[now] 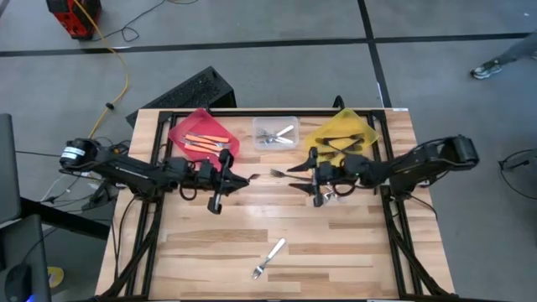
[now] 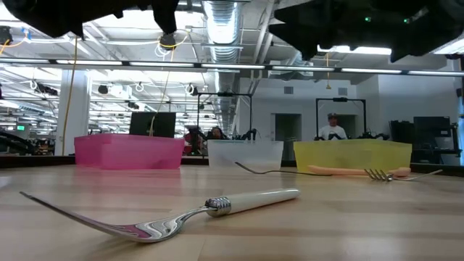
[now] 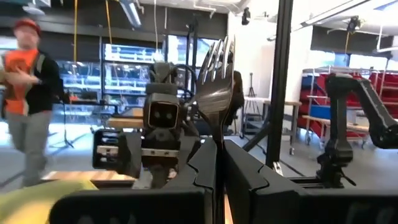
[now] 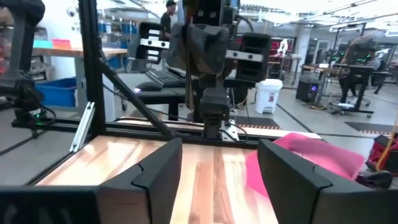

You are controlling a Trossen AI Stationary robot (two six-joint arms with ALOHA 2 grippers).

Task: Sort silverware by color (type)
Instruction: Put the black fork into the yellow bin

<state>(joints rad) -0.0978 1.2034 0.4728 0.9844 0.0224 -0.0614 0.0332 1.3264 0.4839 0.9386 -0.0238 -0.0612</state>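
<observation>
From above we see the two dark arms meeting over the middle of the pale wooden table [image 1: 210,252]: the left gripper [image 1: 249,178] points toward the right gripper [image 1: 294,178], and a dark fork [image 1: 277,173] lies on the boards between them. Behind them stand a red plastic bin [image 1: 186,126] holding orange-handled forks [image 1: 205,141], a clear bin [image 1: 289,124] with silver forks [image 1: 270,137], and a yellow bin [image 1: 336,130] with dark forks, while one white-handled silver fork [image 1: 268,258] lies alone near the front edge. The low view shows that same fork close up, tines curving up off the wood, and farther back an orange-handled fork lying before the yellow bin, which the overhead picture hides under the right arm. The left wrist view shows what the others do not: that gripper's fingers [image 3: 205,168] are pressed together on a dark fork, tines upright, and a person in an orange shirt stands in the room. In the right wrist view the fingers [image 4: 155,171] stand apart over bare wood. We read no writing anywhere, perhaps for blur.
</observation>
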